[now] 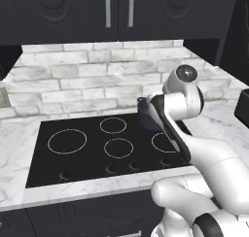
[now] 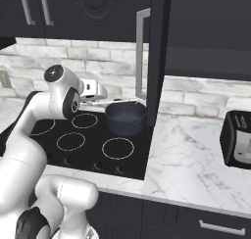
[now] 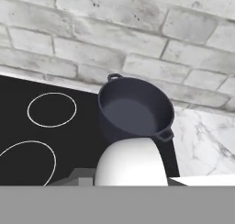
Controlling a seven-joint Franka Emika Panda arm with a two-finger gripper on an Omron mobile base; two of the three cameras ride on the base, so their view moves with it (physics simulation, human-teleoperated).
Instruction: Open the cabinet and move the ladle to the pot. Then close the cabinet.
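Observation:
The dark blue-grey pot (image 2: 126, 118) stands on the back right of the black cooktop (image 2: 88, 140), and the hand view looks at a slant into the pot (image 3: 134, 112). My gripper (image 2: 103, 97) hovers just left of it at rim height, shut on the ladle (image 2: 120, 101). The ladle's thin silvery handle lies level, reaching out over the pot's mouth. In the left base view my arm covers most of the pot (image 1: 143, 108). The cabinet (image 2: 206, 37) is right of the stove, and its door (image 2: 158, 47) with a long silver handle swings out open above the pot.
A black toaster (image 2: 238, 139) sits on the marble counter (image 2: 186, 164) to the right. Two closed carved doors (image 1: 63, 12) hang above the cooktop (image 1: 87, 143). The open door's edge reaches down close to the pot's right side. A white brick wall runs behind.

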